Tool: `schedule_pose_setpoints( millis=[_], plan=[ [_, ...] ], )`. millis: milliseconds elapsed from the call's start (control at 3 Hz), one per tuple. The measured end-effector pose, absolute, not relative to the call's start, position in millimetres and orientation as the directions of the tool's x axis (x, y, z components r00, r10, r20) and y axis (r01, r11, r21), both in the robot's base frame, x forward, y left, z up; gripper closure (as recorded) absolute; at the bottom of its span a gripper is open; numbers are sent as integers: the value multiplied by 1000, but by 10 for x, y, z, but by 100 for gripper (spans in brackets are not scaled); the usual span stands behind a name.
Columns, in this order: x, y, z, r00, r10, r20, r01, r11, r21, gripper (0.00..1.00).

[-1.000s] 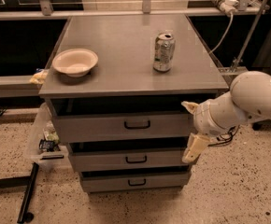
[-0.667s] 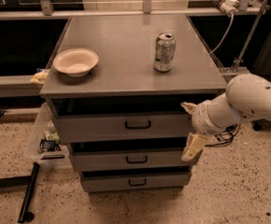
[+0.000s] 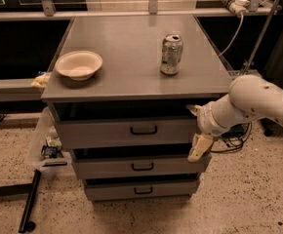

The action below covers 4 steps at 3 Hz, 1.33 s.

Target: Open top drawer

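Note:
The top drawer (image 3: 97,132) is the widest gray front under the cabinet top, with a small black loop handle (image 3: 143,129) at its centre. A dark gap shows above it. My gripper (image 3: 196,129) is at the right end of this drawer front, right of the handle and apart from it. It is open, with one pale finger (image 3: 194,109) near the drawer's top edge and the other (image 3: 199,148) hanging by its bottom edge. My white arm (image 3: 251,104) reaches in from the right.
Two narrower drawers (image 3: 140,166) (image 3: 141,189) sit below. On the cabinet top (image 3: 131,38) stand a cream bowl (image 3: 79,64) and a drink can (image 3: 171,53). A plastic bin (image 3: 46,143) and a black pole (image 3: 29,204) lie on the left floor. Cables (image 3: 232,135) hang at the right.
My gripper has shifted slightly left and down along the right end of the top drawer front. The drawer, bowl and can have not moved.

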<state>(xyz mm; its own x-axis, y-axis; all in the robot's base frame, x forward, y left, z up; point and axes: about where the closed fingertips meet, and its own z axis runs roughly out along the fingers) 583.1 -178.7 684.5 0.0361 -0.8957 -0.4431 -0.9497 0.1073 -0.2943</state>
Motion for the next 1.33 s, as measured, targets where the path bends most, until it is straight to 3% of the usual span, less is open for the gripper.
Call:
schedule_pose_setpoints(
  millis=[333, 1333],
  plan=[
    [6065, -1803, 6637, 20, -897, -441, -958, 109, -266, 0],
    [6021, -1834, 6535, 7, -905, -426, -972, 94, -216, 0]
  ],
)
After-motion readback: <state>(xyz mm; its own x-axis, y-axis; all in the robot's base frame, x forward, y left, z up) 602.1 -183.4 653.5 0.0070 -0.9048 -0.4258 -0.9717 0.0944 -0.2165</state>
